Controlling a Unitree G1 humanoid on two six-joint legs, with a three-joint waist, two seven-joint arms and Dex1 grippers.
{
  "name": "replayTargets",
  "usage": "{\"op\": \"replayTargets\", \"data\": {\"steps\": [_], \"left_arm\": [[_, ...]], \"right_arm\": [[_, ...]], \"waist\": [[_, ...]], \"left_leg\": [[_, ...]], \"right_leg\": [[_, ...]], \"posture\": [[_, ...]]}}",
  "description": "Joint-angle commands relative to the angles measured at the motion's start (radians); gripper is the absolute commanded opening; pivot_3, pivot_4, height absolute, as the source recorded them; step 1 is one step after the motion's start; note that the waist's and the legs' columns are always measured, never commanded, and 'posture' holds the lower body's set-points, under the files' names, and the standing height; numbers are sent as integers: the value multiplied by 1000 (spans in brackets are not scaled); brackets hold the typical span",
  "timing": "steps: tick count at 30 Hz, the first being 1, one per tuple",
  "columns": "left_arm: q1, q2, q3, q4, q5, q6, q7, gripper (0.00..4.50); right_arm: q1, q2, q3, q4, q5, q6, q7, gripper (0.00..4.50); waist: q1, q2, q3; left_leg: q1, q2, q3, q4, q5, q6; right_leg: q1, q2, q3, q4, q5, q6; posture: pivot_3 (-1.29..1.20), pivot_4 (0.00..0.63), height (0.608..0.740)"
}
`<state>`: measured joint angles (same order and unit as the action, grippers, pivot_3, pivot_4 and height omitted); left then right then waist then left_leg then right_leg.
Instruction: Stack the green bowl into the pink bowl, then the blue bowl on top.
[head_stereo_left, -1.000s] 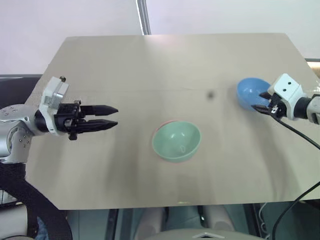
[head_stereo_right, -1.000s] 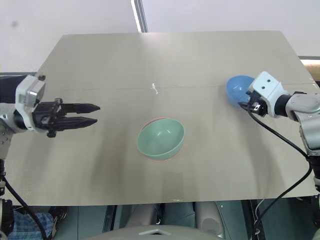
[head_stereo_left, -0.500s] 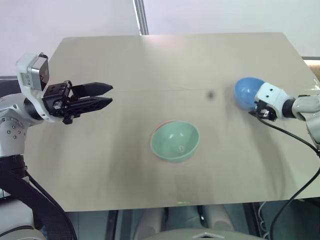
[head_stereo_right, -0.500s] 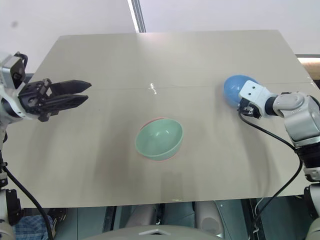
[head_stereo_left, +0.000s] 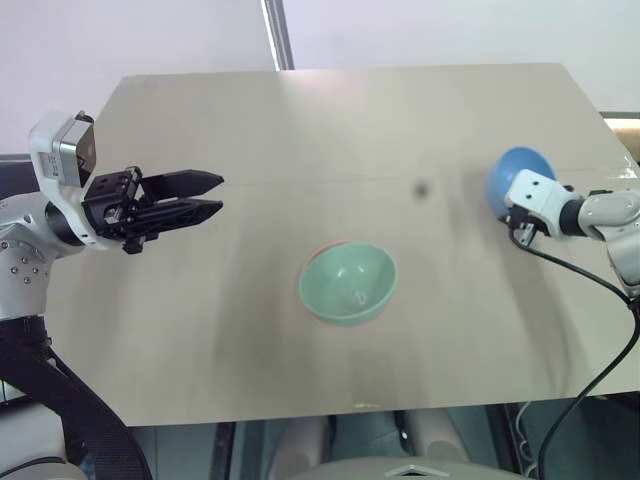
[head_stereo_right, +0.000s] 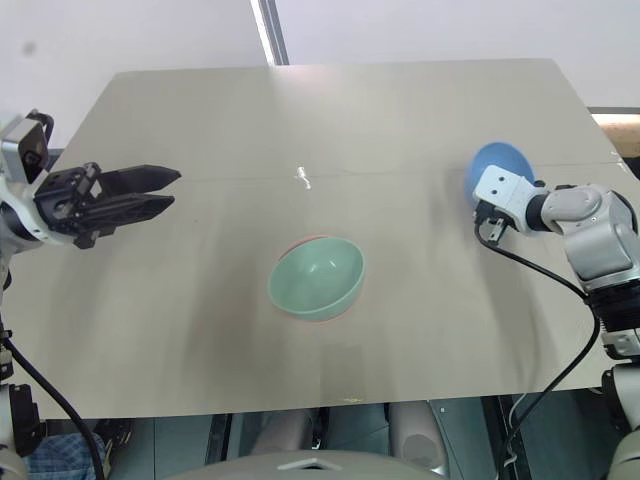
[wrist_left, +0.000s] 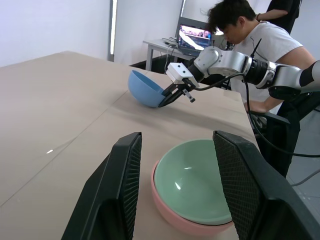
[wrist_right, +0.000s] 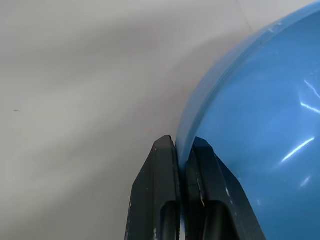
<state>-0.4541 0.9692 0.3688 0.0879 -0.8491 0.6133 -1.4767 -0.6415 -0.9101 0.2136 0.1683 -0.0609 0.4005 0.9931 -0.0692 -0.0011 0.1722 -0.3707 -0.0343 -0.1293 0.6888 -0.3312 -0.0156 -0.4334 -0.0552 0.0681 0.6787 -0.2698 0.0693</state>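
Right gripper (wrist_right: 181, 150) pinches rim of blue bowl (head_stereo_left: 518, 178), far right on table (head_stereo_left: 330, 120). Green bowl (head_stereo_left: 348, 284) nested in pink bowl (wrist_left: 172, 212), centre. Left gripper (head_stereo_left: 205, 195) hovers left, fingers apart, holding nothing.

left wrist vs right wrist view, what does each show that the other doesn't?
Left wrist only: the green bowl nested in the pink bowl, the open left gripper framing them, the right arm reaching the blue bowl, and a person by a laptop behind the table.

Right wrist only: a close look at the right gripper, its fingers shut on the bowl's rim.

Both: the blue bowl, the right gripper, and the tabletop.
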Motion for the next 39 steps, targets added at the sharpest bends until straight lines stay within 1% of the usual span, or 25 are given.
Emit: {"op": "replayTargets", "data": {"steps": [1,2,3,5,7,8,10,13,17,20,21,22,23,24,25,26,27,30,31,34,36,37,39], "left_arm": [[-5,21,30,-18,-9,-3,-6,2411],[-7,21,27,-14,-6,-4,-8,2411],[-10,20,21,-9,-1,-7,-12,2411],[-18,16,10,1,8,-13,-17,2411],[-26,13,1,7,12,-15,-20,2411],[-28,13,-2,8,13,-15,-22,2411],[-42,9,-18,23,19,-17,-33,2411],[-76,-1,-46,55,38,-31,-47,2411],[-106,-11,-71,80,55,-40,-67,2411],[-116,-13,-78,86,61,-40,-73,2411],[-117,-12,-78,88,63,-40,-76,2411],[-117,-11,-78,88,63,-40,-78,2411],[-116,-8,-77,88,62,-39,-80,2411],[-116,-6,-76,89,62,-37,-81,2411],[-115,-4,-74,89,62,-36,-81,2411],[-114,-2,-73,89,62,-35,-80,2411],[-111,-1,-71,87,61,-34,-80,2411],[-103,-1,-67,80,59,-33,-78,2411],[-101,-2,-66,78,59,-33,-77,2411],[-89,-2,-61,68,56,-32,-72,2411],[-73,-1,-51,56,52,-31,-67,2411],[-66,-1,-48,50,50,-30,-65,2411],[-39,3,-35,32,49,-33,-61,2411]], "right_arm": [[-13,-21,-75,-216,133,-45,131,76],[-11,-26,-85,-288,177,-50,172,76],[-12,-20,-95,-397,253,-45,219,76],[-16,-3,-96,-596,378,26,259,76],[-22,4,-81,-696,422,63,261,76],[-24,7,-68,-727,420,64,256,76],[-48,-23,36,-804,290,-9,279,76],[-81,-8,111,-907,282,21,290,76],[-113,-1,177,-880,197,-34,303,76],[-124,6,204,-873,175,-19,315,76],[-125,9,210,-876,171,-12,319,434],[-125,11,213,-879,168,-9,322,651],[-124,13,212,-879,166,-9,319,1051],[-121,19,207,-877,161,-14,311,1336],[-121,30,200,-869,153,-18,293,1900],[-123,35,196,-863,145,-19,284,2215],[-123,33,190,-856,145,-22,288,2622],[-118,2,174,-837,149,-44,323,2622],[-116,-1,158,-835,171,-37,331,2622],[-117,47,79,-828,311,126,294,2622],[-83,60,-19,-796,411,214,269,2622],[-66,57,-57,-785,447,234,264,2622],[-10,47,-173,-748,527,299,241,2622]], "waist": [[-2,0,0],[-3,0,0],[-4,0,0],[-3,0,0],[-2,0,0],[-1,0,0],[3,-2,-1],[9,-2,-1],[9,-2,-1],[8,-2,-1],[8,-2,-1],[8,-2,-1],[7,-2,-1],[7,-2,-1],[6,-2,-1],[5,-2,-1],[5,-2,-1],[6,-2,-1],[6,-2,-1],[5,-2,-1],[4,-2,-1],[5,-2,-1],[7,-2,-1]], "left_leg": [[0,0,0,0,0,0],[-1,0,-1,0,0,0],[-1,1,-2,0,0,0],[-2,1,-3,0,0,0],[-3,2,-4,0,0,0],[-3,2,-4,0,0,0],[-6,2,-6,2,0,0],[-10,-2,-10,10,0,0],[-11,-2,-13,12,0,0],[-11,-5,-13,13,0,0],[-11,-5,-13,13,0,0],[-11,-5,-14,13,0,0],[-11,-5,-14,13,0,0],[-11,-5,-14,13,0,0],[-12,-5,-14,13,0,0],[-11,-5,-14,13,0,0],[-11,-5,-14,13,0,0],[-11,-6,-14,13,0,0],[-12,-6,-14,13,0,0],[-12,-6,-15,13,0,0],[-12,-5,-15,13,0,0],[-11,-5,-15,13,0,0],[-12,-6,-15,13,0,0]], "right_leg": [[-1,0,0,0,0,0],[-2,0,1,1,0,0],[-3,0,1,1,0,0],[-3,1,1,1,0,0],[-4,0,0,1,0,0],[-4,0,-1,1,0,0],[-4,0,-3,0,0,0],[-4,-2,-7,2,0,0],[-4,-2,-11,3,0,0],[-4,-3,-11,4,0,0],[-4,-3,-11,4,0,0],[-4,-3,-11,4,0,0],[-4,-3,-11,4,0,0],[-4,-3,-11,4,0,0],[-4,-3,-11,4,0,0],[-4,-3,-11,4,0,0],[-4,-3,-11,4,0,0],[-4,-4,-12,5,0,0],[-4,-4,-12,5,0,0],[-4,-5,-12,5,0,0],[-4,-5,-12,5,0,0],[-4,-5,-12,5,0,0],[-4,-7,-13,5,0,0]], "posture": [[0,150,740],[0,150,740],[0,150,740],[0,150,740],[0,150,740],[0,150,740],[0,150,740],[0,150,740],[0,150,740],[0,150,740],[0,150,740],[0,150,740],[0,150,740],[0,150,740],[0,150,740],[0,150,740],[0,150,740],[0,150,740],[0,150,740],[0,150,740],[0,150,740],[0,150,740],[0,150,740]]}}
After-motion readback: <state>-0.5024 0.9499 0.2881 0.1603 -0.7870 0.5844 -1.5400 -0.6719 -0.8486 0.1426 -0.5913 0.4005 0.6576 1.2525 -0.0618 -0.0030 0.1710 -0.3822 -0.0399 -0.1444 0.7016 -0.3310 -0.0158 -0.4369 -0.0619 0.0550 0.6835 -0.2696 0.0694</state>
